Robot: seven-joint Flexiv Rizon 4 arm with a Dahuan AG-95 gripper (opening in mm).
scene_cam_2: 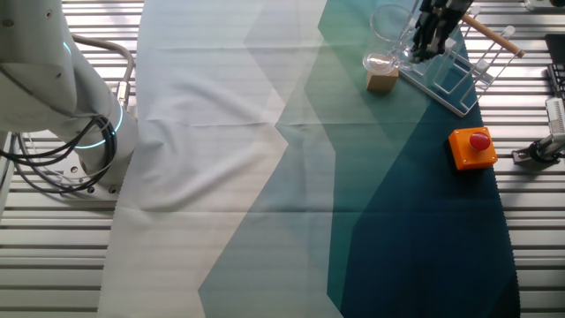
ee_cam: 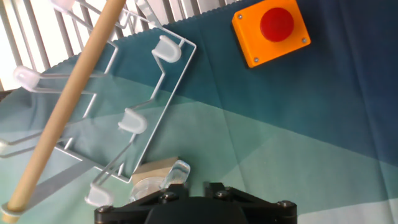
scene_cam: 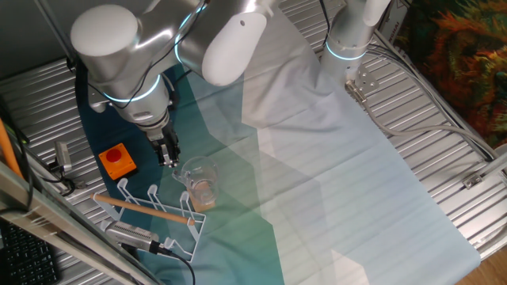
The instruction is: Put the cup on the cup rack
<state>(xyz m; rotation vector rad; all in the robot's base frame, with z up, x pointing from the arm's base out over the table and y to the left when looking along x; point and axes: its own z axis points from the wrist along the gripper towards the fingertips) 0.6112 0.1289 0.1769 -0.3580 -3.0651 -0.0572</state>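
The clear cup stands on a tan wooden block, just to the right of the white wire cup rack with its wooden rod. My gripper comes down at the cup's left side. Its fingers are close together just above and beside the cup's handle and are not shut on it. In the other fixed view the gripper overlaps the cup beside the rack. The hand view shows the cup's base and the rack just ahead of the gripper.
An orange box with a red button sits on the dark cloth close to the rack. A metal tool with a cable lies by the rack's front corner. Ribbed metal table surrounds the cloth.
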